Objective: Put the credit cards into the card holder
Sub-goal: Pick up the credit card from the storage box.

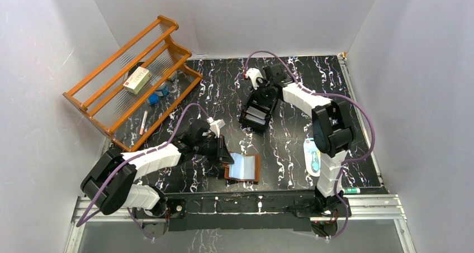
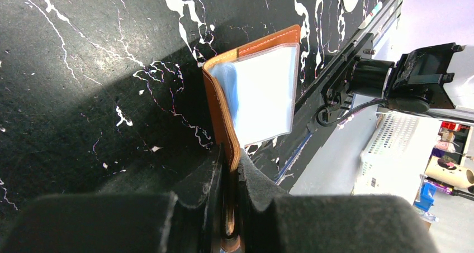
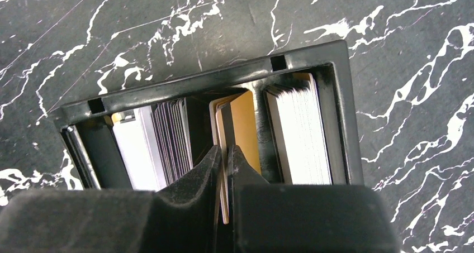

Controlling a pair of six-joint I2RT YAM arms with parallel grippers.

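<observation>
While the right gripper [image 3: 224,155] pinches a thin, likely stiff, slick orange-gold credit card [image 3: 247,124] by its nearest edge, the left gripper [image 2: 232,172] clamps the supple cover of the card holder [image 2: 262,91].

My left arm [image 1: 142,162] lies low, reaching right from its near-left base. My left gripper [image 2: 230,166] is clamped on the left edge of the holder [image 2: 262,91]. My right arm [image 1: 331,131] rises from the near-right base and stretches far and left, wrist bent down. My right gripper [image 3: 224,152] has its fingers pinched on a card [image 3: 246,124].
</observation>
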